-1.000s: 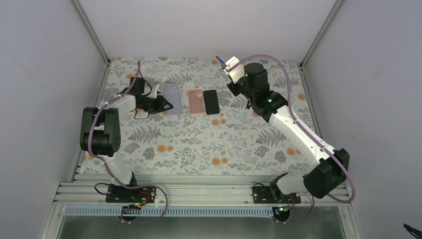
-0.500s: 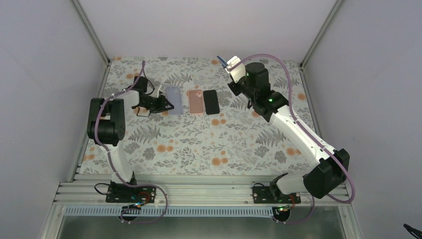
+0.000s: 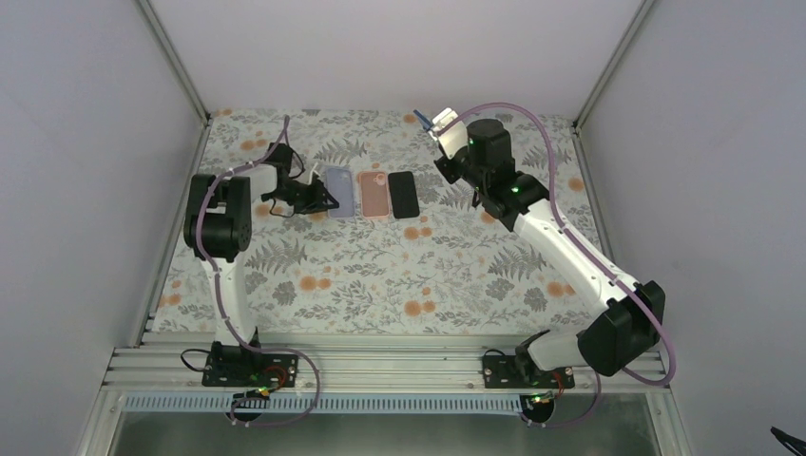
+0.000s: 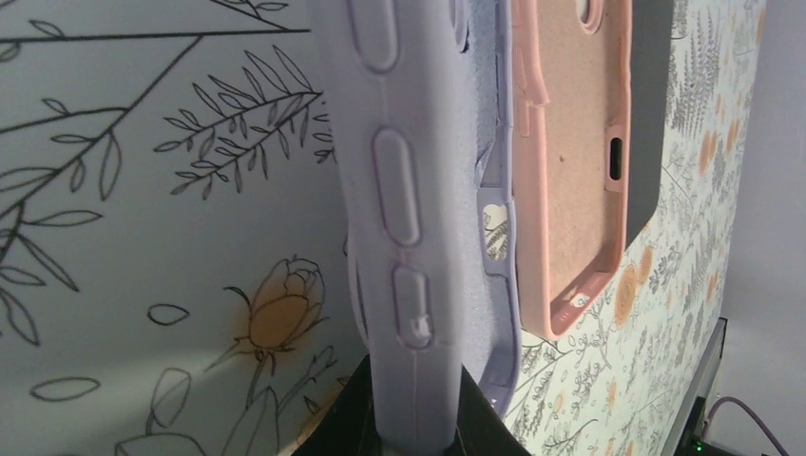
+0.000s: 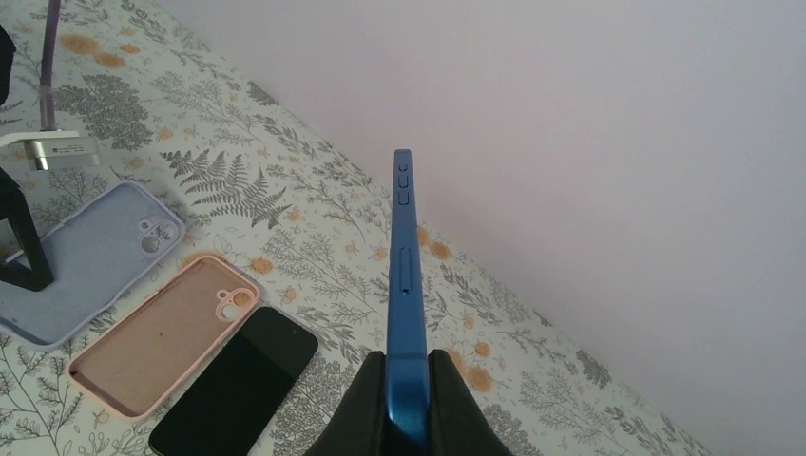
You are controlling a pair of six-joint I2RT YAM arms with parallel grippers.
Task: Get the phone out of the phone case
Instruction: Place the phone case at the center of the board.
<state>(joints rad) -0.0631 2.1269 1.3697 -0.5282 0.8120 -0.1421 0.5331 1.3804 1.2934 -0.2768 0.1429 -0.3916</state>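
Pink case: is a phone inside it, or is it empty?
Empty. The pink case lies open side up, its bare lining and camera hole showing; a black phone lies beside it.

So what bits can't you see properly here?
- Right wrist view: the blue phone is edge-on, so its screen is hidden; the right fingers cover its bottom end.
- Left wrist view: the pink case hides most of the black phone.
- Top view: the left fingers on the lilac case are too small to make out.

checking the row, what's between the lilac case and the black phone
The empty pink case, lying flat between the lilac case and the black phone; the top view shows it.
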